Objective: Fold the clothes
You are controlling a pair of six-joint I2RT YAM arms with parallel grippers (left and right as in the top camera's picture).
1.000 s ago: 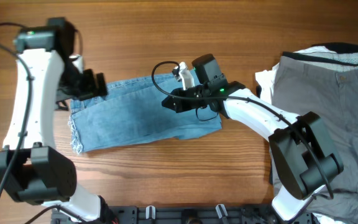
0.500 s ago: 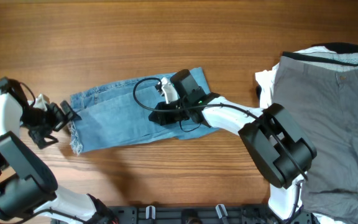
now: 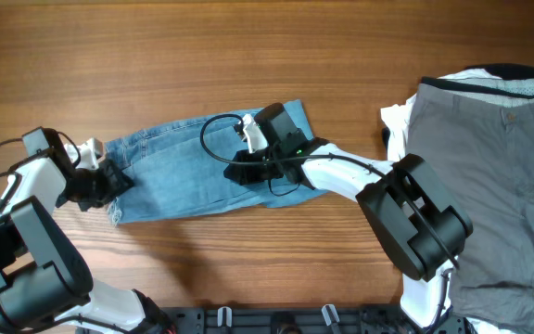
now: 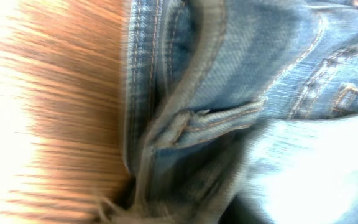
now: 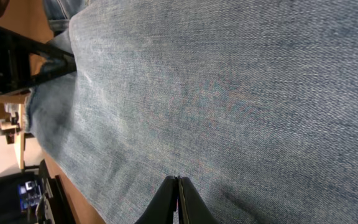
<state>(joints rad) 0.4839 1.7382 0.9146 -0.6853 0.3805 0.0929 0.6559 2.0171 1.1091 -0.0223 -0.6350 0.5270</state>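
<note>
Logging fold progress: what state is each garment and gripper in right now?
Light-blue denim jeans: folded into a flat strip on the wooden table.
Grey trousers: spread out flat at the right, not folded.
White garment: crumpled, mostly under the grey trousers.
Left gripper: at the jeans' frayed left end; partly open.
Right gripper: shut, tips against the denim mid-strip.

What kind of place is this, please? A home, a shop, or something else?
Probably a robotics lab bench, not a home: two robot arms reach over a wooden table, jeans lie on it, and a heap topped by grey trousers sits at one edge.
</note>
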